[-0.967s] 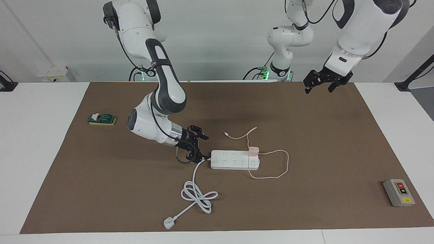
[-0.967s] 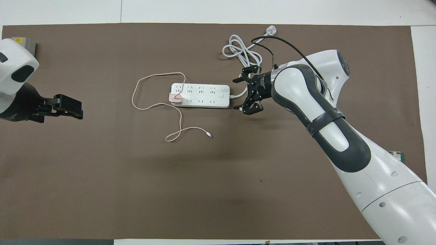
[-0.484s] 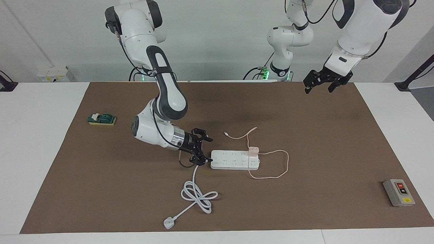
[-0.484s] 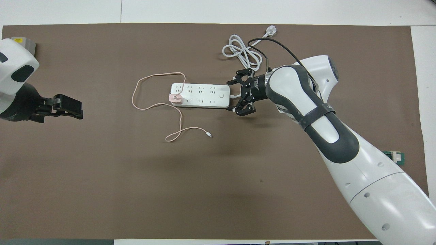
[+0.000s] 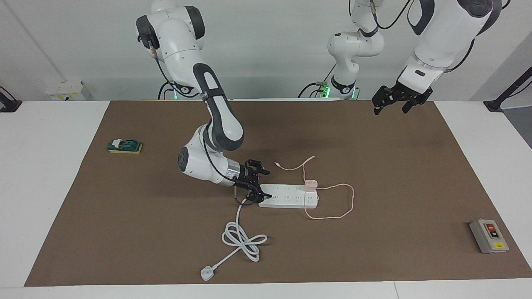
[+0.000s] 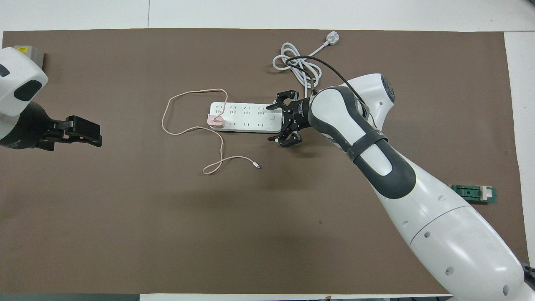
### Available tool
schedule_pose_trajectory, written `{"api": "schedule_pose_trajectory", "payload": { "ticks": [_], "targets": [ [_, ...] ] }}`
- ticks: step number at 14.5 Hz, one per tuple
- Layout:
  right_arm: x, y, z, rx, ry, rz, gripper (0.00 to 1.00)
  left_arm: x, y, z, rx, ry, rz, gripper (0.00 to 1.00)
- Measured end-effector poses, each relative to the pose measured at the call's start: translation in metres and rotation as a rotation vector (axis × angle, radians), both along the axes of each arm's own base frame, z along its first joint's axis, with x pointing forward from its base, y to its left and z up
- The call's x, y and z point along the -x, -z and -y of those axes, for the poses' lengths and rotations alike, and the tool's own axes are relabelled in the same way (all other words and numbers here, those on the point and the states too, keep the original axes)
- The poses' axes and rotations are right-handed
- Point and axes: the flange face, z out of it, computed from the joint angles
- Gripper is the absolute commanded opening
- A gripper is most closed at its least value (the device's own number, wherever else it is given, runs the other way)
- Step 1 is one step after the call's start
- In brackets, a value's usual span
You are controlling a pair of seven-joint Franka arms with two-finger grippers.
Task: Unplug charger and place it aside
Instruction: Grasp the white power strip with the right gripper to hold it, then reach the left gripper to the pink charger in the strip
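Note:
The charger point(image 5: 311, 184) point(image 6: 215, 119), a small pale pink cube, sits plugged into the white power strip point(image 5: 286, 196) point(image 6: 246, 118) at the strip's end toward the left arm. Its thin pink cable point(image 5: 351, 201) point(image 6: 167, 121) loops loosely over the mat. My right gripper point(image 5: 266, 183) point(image 6: 274, 124) is open and low at the strip's cord end, one finger on each side of that end. Whether it touches the strip I cannot tell. My left gripper point(image 5: 391, 106) point(image 6: 85, 131) waits open, raised over the mat by the left arm's base.
The strip's thick white cord point(image 5: 243, 238) point(image 6: 296, 62) lies coiled, ending in a plug point(image 5: 206, 273) point(image 6: 332, 38). A grey switch box point(image 5: 489, 236) point(image 6: 28, 52) sits toward the left arm's end. A small green block point(image 5: 124, 145) point(image 6: 474, 193) sits toward the right arm's end.
My right arm has swung toward the power strip, carrying its open gripper from beside the cord to around the strip's cord end. The left arm, the charger and the strip have not moved.

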Motion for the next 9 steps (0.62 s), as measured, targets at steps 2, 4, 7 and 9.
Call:
{"api": "schedule_pose_trajectory", "payload": {
  "ticks": [2, 4, 7, 9],
  "targets": [
    [-0.008, 0.008, 0.01, -0.039, 0.032, 0.006, 1.0, 0.0, 0.0, 0.0, 0.0, 0.0, 0.0, 1.0],
    [-0.015, 0.009, 0.014, -0.062, 0.058, 0.005, 1.0, 0.0, 0.0, 0.0, 0.0, 0.0, 0.0, 1.0],
    [-0.016, 0.008, 0.011, -0.067, 0.046, 0.022, 1.0, 0.0, 0.0, 0.0, 0.0, 0.0, 0.0, 1.0],
    [-0.014, 0.007, 0.005, -0.071, 0.016, 0.048, 1.0, 0.0, 0.0, 0.0, 0.0, 0.0, 0.0, 1.0]
  ]
}}
